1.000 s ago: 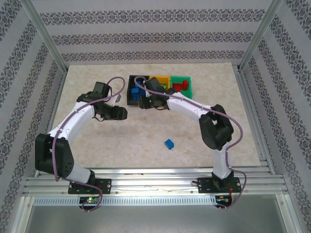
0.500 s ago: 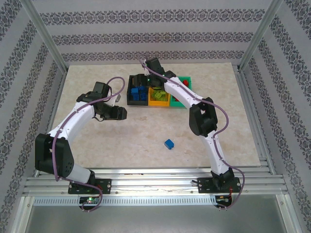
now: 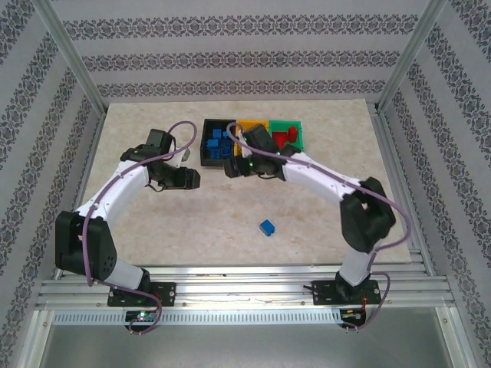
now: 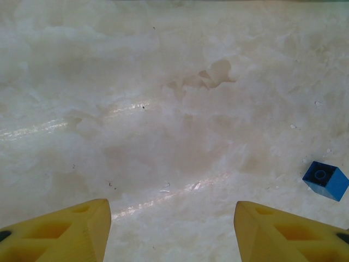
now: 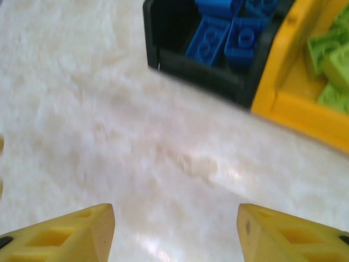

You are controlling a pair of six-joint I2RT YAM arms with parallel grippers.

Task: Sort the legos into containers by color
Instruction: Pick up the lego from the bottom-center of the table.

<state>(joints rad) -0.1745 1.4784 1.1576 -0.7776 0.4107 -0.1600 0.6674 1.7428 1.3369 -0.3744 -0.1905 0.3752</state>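
Observation:
One blue lego [image 3: 267, 227] lies alone on the table, and it is also at the right edge of the left wrist view as the blue lego [image 4: 325, 180]. The black bin [image 3: 205, 144] holds blue legos [image 3: 218, 142]; the orange-yellow bin [image 3: 253, 125] holds lime green legos [image 5: 331, 64]; the green bin [image 3: 300, 135] holds red legos [image 3: 285, 136]. My right gripper [image 3: 231, 167] hovers open and empty in front of the black bin [image 5: 191, 68] and the orange-yellow bin [image 5: 294, 103]. My left gripper [image 3: 192, 179] is open and empty over bare table, left of the bins.
The three bins stand in a row at the back centre of the marble tabletop [image 3: 153, 230]. The right arm's forearm [image 3: 322, 178] reaches across in front of the orange-yellow and green bins. Metal frame posts and patterned walls enclose the table.
The right gripper swung up and back over the bins, then came down again in front of the black bin, its elbow now further right. The left arm and the loose blue lego have not moved.

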